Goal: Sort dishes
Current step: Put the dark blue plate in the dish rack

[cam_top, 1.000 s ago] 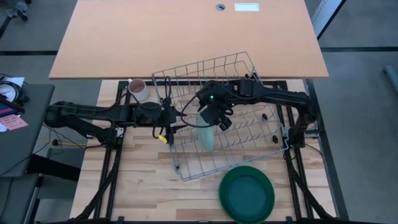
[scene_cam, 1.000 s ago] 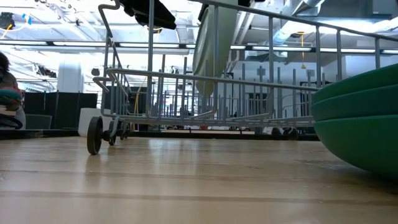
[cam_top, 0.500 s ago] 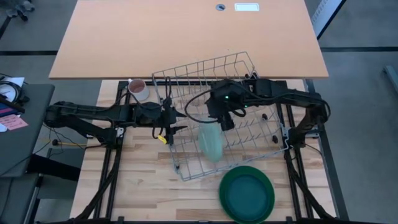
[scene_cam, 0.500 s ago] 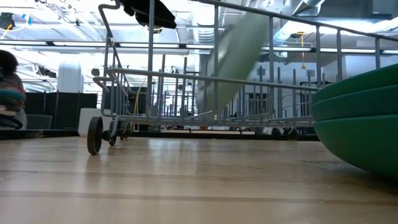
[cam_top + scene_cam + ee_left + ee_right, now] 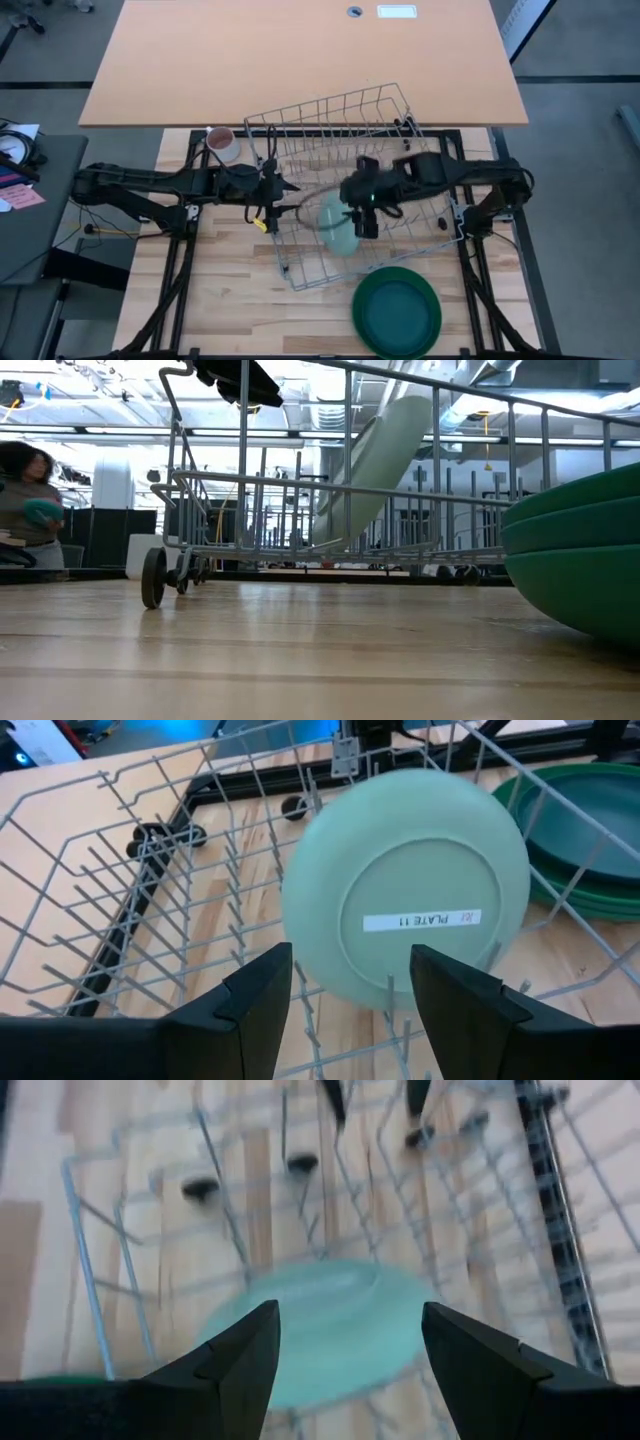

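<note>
Fingers (image 5: pixel 250 1355) of your right gripper (image 5: pixel 345 1355) stand wide apart, holding nothing, above the small pale mint green plate (image 5: pixel 338 225) leaning tilted in the grey wire dish rack (image 5: pixel 300 125). Your left gripper (image 5: pixel 350 1005) waits open at the rack's side. Stacked dark green plates (image 5: pixel 397 310) lie on the wooden counter (image 5: pixel 220 300) beside it.

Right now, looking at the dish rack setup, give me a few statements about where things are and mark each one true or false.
1. The pale mint plate leans tilted inside the wire rack. True.
2. The right gripper is clamped on the mint plate. False: its fingers stand open above the plate, not touching it.
3. The stack of dark green plates sits on the table outside the rack. True.
4. The pinkish-white mug is inside the rack. False: it stands on the table beside the rack.
5. The left gripper holds a green plate. False: it is open and empty at the rack's side.
</note>
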Tool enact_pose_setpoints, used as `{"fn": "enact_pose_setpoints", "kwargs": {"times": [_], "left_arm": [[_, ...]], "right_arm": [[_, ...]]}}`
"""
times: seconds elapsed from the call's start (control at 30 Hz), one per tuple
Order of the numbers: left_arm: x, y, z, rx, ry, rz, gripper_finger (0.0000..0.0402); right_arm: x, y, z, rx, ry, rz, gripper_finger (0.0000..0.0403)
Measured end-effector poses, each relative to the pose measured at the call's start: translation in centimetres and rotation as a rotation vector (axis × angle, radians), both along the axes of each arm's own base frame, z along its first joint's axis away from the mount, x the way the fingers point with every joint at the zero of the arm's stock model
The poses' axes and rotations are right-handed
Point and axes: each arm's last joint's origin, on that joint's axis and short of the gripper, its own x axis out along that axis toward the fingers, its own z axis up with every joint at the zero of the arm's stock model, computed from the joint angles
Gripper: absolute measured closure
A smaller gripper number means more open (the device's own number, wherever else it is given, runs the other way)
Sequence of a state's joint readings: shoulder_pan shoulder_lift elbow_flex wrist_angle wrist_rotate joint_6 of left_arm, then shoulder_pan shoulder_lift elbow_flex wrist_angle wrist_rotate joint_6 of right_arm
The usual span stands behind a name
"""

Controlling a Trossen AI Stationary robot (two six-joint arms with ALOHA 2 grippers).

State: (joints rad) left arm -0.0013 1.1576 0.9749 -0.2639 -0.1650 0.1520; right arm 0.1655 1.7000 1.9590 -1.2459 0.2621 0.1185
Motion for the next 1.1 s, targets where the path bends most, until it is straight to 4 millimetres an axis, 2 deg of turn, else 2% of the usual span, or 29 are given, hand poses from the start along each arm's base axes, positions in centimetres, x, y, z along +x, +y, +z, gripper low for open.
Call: {"fn": "enact_pose_setpoints", "kwargs": {"times": [0.3, 0.43, 0.67, 0.87, 1.1], "left_arm": [[-0.1, -0.1, -0.1, -0.027, 0.013, -0.005, 0.0202], [0.0, -0.9, -0.1, -0.11, 0.004, -0.095, 0.0202], [0.0, -4.0, 0.5, -0.178, -0.051, -0.238, 0.0202], [-0.7, -7.5, 0.5, -0.279, -0.037, -0.326, 0.0203], [-1.1, -11.9, -0.6, -0.32, 0.003, -0.377, 0.0203]], "right_arm": [[-4.0, 4.6, -1.3, 0.019, 0.221, -0.184, 0.0153], [-4.9, 7.3, -1.1, 0.054, 0.188, -0.158, 0.0153], [-7.1, 11.4, -1.3, 0.076, 0.177, -0.123, 0.0153], [-8.6, 13.5, -1.2, 0.06, 0.103, -0.147, 0.0153], [-9.9, 15.1, -1.0, -0.005, 0.013, -0.13, 0.0153]]}}
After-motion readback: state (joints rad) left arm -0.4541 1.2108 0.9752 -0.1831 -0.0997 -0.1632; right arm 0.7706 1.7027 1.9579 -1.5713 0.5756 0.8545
